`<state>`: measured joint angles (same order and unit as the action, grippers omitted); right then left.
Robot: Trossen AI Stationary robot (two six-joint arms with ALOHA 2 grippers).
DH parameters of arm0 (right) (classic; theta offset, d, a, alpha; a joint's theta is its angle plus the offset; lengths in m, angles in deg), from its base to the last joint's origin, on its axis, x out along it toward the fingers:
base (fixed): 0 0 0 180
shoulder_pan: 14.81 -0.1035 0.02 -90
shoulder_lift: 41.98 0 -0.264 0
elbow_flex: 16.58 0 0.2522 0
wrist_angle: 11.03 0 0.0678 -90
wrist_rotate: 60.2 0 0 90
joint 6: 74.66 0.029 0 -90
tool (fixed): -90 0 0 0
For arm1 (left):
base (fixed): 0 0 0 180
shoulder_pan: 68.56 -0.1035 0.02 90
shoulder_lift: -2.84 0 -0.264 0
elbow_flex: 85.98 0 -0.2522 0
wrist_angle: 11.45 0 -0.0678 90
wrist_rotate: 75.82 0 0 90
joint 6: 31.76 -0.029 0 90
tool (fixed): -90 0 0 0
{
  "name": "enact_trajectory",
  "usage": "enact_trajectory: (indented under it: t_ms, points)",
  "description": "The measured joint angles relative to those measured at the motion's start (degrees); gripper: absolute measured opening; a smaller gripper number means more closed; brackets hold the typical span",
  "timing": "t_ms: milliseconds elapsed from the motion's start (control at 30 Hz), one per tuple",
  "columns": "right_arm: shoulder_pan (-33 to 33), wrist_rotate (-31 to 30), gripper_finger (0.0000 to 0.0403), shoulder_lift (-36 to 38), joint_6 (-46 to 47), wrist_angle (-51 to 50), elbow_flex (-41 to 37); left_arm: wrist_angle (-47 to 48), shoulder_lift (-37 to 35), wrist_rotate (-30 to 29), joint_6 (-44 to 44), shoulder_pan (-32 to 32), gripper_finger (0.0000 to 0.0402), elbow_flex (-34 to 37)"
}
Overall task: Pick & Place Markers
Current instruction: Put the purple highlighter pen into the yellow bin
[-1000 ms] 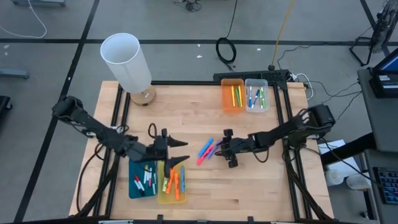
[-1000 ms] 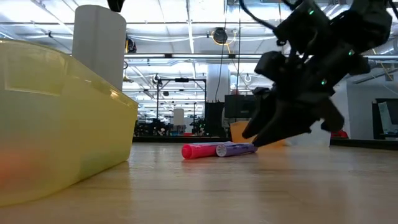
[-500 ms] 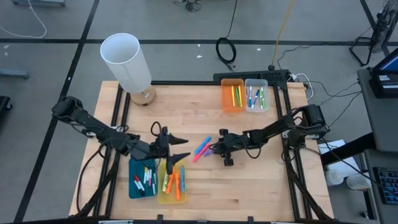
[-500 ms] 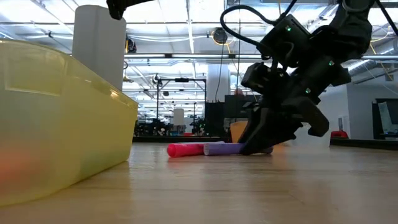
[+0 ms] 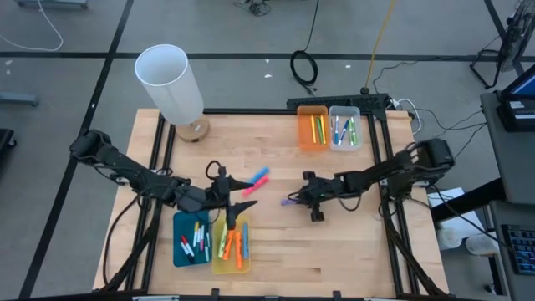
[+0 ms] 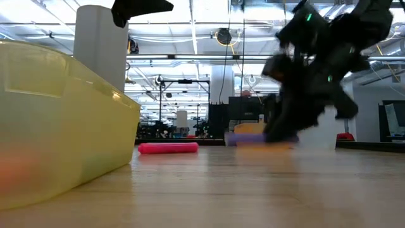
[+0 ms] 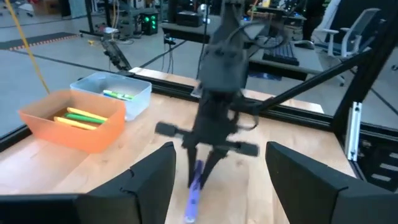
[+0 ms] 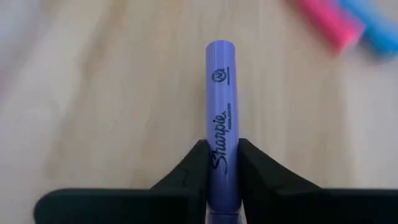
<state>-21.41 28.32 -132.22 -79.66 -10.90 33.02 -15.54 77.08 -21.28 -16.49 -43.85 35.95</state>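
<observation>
A purple marker (image 8: 221, 106) sticks out ahead of my right gripper (image 8: 222, 149), which is shut on it near the table's middle (image 5: 299, 200). The low view shows this marker (image 6: 253, 139) a little above the wood. A pink marker (image 5: 250, 185) and a blue marker (image 5: 262, 174) lie flat on the table, side by side, left of it. My left gripper (image 5: 242, 201) hovers open just past the far end of the yellow bin (image 5: 231, 247), touching nothing; its fingers (image 7: 149, 180) frame the right arm ahead. My right gripper pinches the purple marker's rear end (image 8: 222, 163) between its two fingers (image 8: 189, 174). The fingers come from the table's right, slanting down, and lie along the marker. Its free end (image 7: 189, 214) points toward the table's left and tilts down, just off the table.
The yellow bin and a blue bin (image 5: 192, 240) with markers sit at the near left. An orange bin (image 5: 313, 127) and a clear bin (image 5: 344, 127) with markers stand at the far right. A white cylinder (image 5: 171, 84) stands at the far left corner.
My right gripper went toward the table's left, shut on the purple marker, then drew back toward the right with it, lifting it off the wood. The pink and blue markers have slid toward the far left and now lie apart from the purple one.
</observation>
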Motion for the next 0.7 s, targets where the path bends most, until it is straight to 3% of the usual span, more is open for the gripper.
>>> enact_trajectory:
  t_ms: [200,400,533,600,700]
  points:
    - [-4.82,-5.83,0.0046,10.83,0.63,7.51,-0.92,0.21,1.31,0.01,0.13,-0.62,0.0242,0.0]
    - [-9.39,-8.87,0.0046,15.01,-3.12,36.48,-7.97,-4.54,4.59,1.1,-2.47,-1.74,0.0244,0.06]
    - [-11.58,-8.97,0.0046,14.95,-6.18,53.96,-12.38,-13.4,7.48,1.07,-8.4,-3.14,0.0245,-0.04]
    - [-12.07,-8.87,0.0046,15.0,-6.28,57.88,-13.47,-18.19,9.49,1.69,-12.3,-3.64,0.0242,-0.03]
    - [-12.65,-8.89,0.0046,14.89,-6.36,58.63,-13.99,-26.43,13.14,8.63,-17.49,-4.48,0.0237,-0.02]
